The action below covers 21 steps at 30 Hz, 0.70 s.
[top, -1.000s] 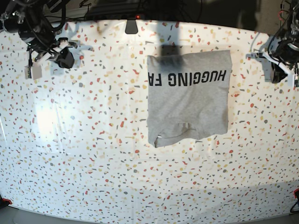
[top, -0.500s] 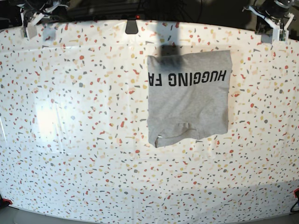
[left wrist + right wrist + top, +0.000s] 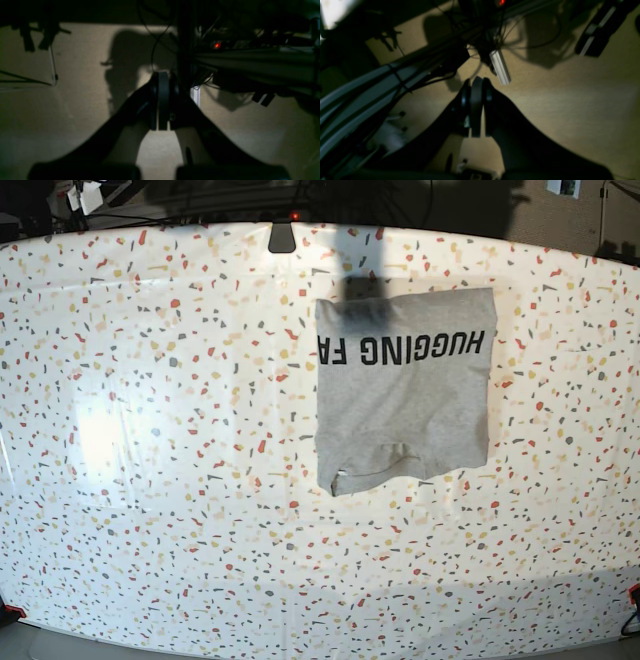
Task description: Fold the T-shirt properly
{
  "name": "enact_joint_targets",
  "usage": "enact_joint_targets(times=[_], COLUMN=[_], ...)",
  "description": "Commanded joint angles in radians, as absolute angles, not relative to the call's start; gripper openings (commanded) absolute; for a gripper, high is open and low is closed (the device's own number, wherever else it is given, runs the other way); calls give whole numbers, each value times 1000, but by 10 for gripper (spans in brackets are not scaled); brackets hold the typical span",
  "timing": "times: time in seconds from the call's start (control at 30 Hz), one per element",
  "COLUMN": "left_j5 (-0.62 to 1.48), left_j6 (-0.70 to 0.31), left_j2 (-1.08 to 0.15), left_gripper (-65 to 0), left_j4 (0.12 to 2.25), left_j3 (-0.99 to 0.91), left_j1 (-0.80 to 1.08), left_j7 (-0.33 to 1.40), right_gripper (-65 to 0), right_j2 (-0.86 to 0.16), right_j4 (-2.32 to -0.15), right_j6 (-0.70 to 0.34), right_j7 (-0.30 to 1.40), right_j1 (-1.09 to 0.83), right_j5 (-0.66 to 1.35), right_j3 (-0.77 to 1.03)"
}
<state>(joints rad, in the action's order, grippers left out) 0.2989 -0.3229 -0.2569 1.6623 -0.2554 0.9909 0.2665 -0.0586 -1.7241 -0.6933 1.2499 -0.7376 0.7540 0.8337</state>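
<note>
The T-shirt (image 3: 405,395) lies folded into a grey rectangle on the speckled table (image 3: 150,440), right of centre towards the far edge. Black letters "HUGGING FA" run upside down across its upper part, and the collar shows at its near edge. Both arms are pulled back off the table. Only small white bits of them show at the top corners of the base view. My left gripper (image 3: 161,80) is shut and empty, pointing at the beige floor behind the table. My right gripper (image 3: 476,82) is shut and empty over the same floor.
A small black mount (image 3: 281,237) sits at the table's far edge. Behind the table the wrist views show dark frame rails (image 3: 252,62), hanging cables (image 3: 500,32) and a red light (image 3: 217,45).
Both arms have drawn further back from the table's far corners and are now almost out of the base view. The T-shirt has not moved.
</note>
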Motion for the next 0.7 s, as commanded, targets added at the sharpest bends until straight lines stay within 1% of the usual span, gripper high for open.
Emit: enact_joint_targets(times=[0.0,0.1,0.23,0.33,0.47,0.53,0.67], left_j5=[303,303,303,301,186,139,119], left_j6=[-334,-367,-444,-466,-468,-468,-465], left_j2=[-264,-264,-263,-263,-263,-262,-249], left_gripper=[-650,-650,-650,-650,-650,-650,-650], left_j4=[1636,1498,1265,1067,813,709,575], left_j3=[-261,-261,-261,-260,-260,-260,-260], left_j1=[997,949,841,751,638,588,501], left_j7=[250,252,250,212,89,34,27], right_gripper=[-650,-650,-650,-650,-650,-650,-650], right_j2=[-67,-67,-84,-143,-224,-256,-300], right_j4=[-1702,-1591,-1430,-1282,-1073,-960,-725], right_j6=[-698,-698,-698,-698,-696,-649,-603], right_j7=[1224,1077,878,756,643,599,501], right_j1=[-751,-751,-746,-736,-674,-620,-492], right_j5=[722,558,364,297,238,207,145], right_j3=[828,781,686,574,419,354,260])
